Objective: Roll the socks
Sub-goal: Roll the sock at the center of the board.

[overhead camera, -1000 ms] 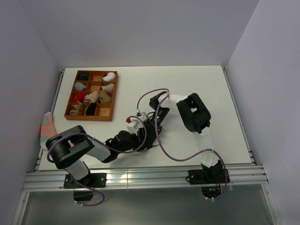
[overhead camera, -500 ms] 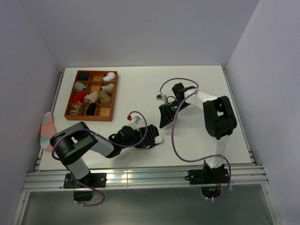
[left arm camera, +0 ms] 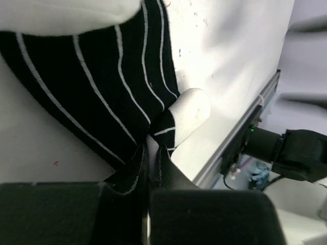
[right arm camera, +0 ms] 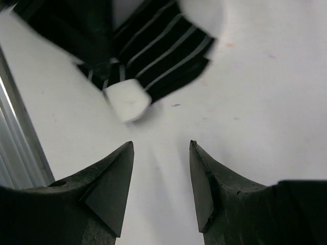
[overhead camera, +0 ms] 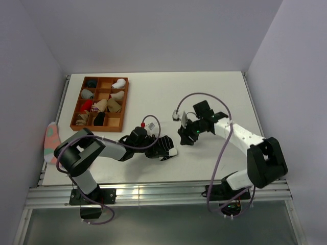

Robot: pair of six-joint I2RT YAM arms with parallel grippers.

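Note:
A black sock with thin white stripes and a white toe (overhead camera: 169, 150) lies on the white table near the front middle. My left gripper (overhead camera: 159, 145) reaches in from the left and is shut on it. In the left wrist view the jaws (left arm camera: 152, 149) pinch the striped fabric (left arm camera: 97, 97) right beside the white toe (left arm camera: 190, 111). My right gripper (overhead camera: 185, 137) hovers just to the right of the sock, open and empty. In the right wrist view the gripper (right arm camera: 161, 145) stands short of the sock (right arm camera: 158, 51), whose white toe (right arm camera: 127, 102) points toward it.
A wooden compartment tray (overhead camera: 124, 104) with several bundled socks sits at the back left. A pink sock (overhead camera: 51, 139) hangs at the table's left edge. The metal rail (overhead camera: 153, 193) runs along the front edge. Purple cables loop above both arms.
My right gripper pulled off to the right and opened wider; its arm swung out right. The left gripper stayed shut on the striped sock.

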